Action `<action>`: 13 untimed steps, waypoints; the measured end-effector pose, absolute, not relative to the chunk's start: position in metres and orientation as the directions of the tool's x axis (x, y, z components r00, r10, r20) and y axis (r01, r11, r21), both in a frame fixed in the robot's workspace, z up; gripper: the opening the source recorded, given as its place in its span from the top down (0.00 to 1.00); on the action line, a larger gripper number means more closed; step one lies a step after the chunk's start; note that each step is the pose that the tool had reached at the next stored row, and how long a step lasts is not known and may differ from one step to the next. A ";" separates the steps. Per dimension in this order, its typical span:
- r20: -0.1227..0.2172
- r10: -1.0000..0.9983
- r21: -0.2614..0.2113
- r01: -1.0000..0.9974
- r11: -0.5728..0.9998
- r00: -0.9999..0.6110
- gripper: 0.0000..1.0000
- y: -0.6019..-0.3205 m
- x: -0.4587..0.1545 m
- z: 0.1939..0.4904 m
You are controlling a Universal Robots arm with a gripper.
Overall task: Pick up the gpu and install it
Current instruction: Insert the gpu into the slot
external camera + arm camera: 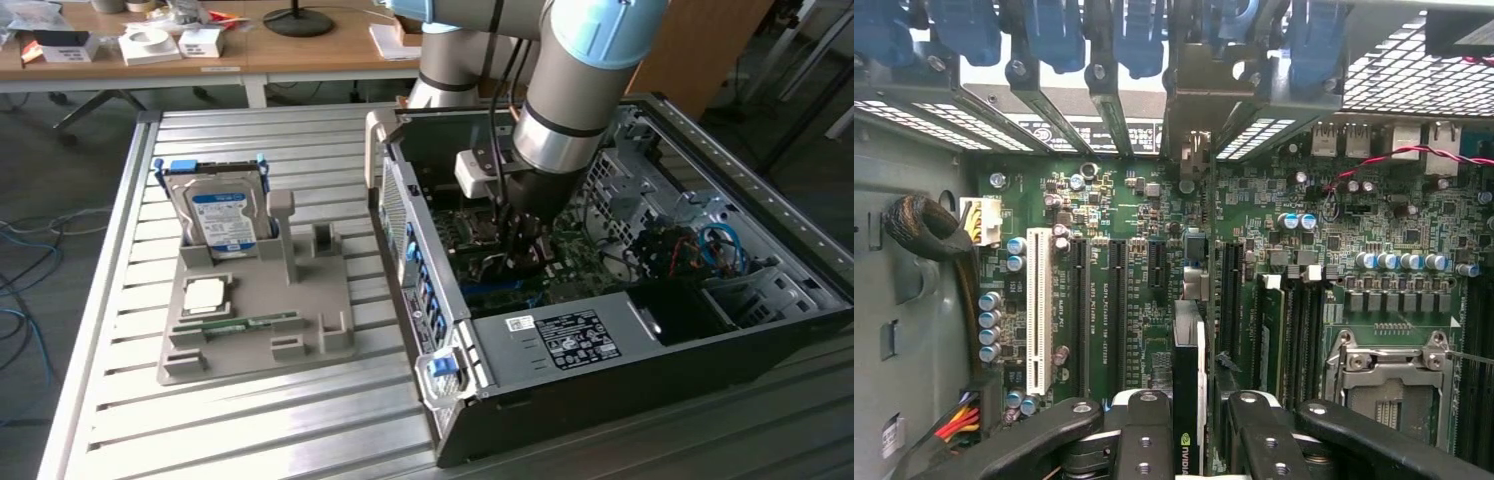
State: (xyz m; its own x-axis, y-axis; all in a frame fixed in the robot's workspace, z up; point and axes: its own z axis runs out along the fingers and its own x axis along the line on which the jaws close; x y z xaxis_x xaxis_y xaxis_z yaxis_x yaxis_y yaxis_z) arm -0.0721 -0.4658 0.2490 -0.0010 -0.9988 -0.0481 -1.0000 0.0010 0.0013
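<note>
Inside the open computer case (601,340) my gripper (529,243) is reaching down over the motherboard (567,265). In the wrist view the gpu (1189,350) shows edge-on as a thin dark card with a pale edge. It sits between my black fingers (1144,430), and the gripper (1194,408) is shut on it. The card stands upright over the green motherboard (1134,250), in line with the black expansion slots (1154,270). Its metal end bracket (1189,110) reaches the rear slot openings. I cannot tell whether the card is seated in a slot.
A white slot (1037,310), memory slots (1294,330) and the processor socket (1389,380) lie around the card. Blue latches (1054,30) line the rear slots. Beside the case, a grey fixture (254,330) holds a hard drive (220,215) and a green memory stick (247,325).
</note>
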 end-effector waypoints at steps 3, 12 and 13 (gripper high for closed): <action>-0.048 -0.999 0.001 -1.000 0.002 -0.002 0.74 -0.466 -0.072 0.249; -0.048 -0.999 0.001 -1.000 0.009 -0.009 0.74 -0.466 -0.072 0.249; -0.048 -0.999 0.001 -1.000 0.009 -0.009 0.74 -0.466 -0.072 0.249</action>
